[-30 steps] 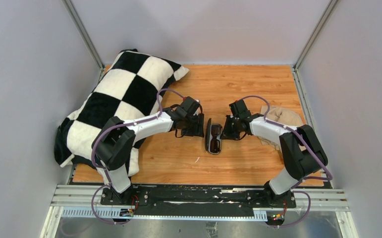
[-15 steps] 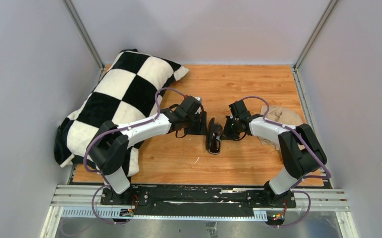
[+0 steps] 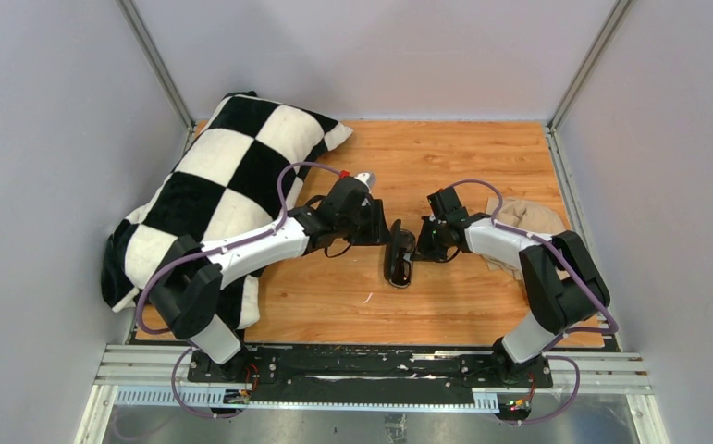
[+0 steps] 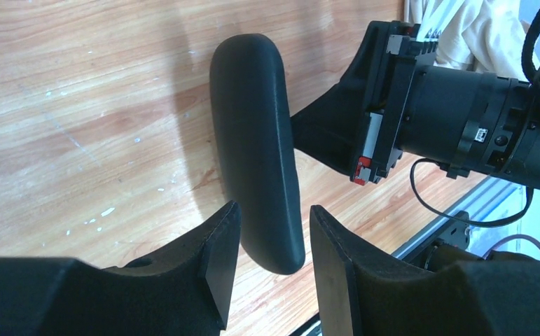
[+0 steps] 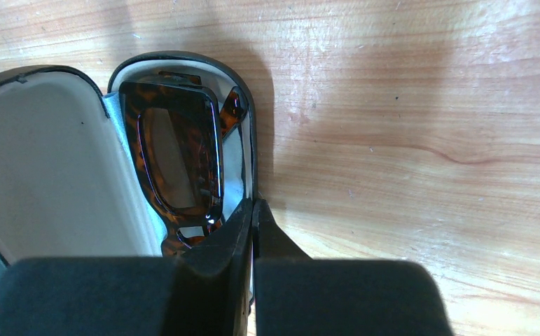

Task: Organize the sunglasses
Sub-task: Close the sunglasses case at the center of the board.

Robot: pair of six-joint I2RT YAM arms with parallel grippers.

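The tortoiseshell sunglasses (image 5: 179, 164) lie folded inside the open black hard case (image 4: 253, 140), on a light blue cloth (image 5: 234, 161), at the middle of the wooden table (image 3: 482, 157). The right gripper (image 5: 253, 218), clenched shut, has its tips pinching the case's rim. The left gripper (image 4: 272, 217) hovers near the raised lid, jaws apart and not clamping it.

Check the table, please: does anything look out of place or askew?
Yes. A large checkered pillow sprawls over the table's left edge, crowding the left arm. A crumpled beige cloth lies by the right arm. The sunglasses sit neatly in the open case.
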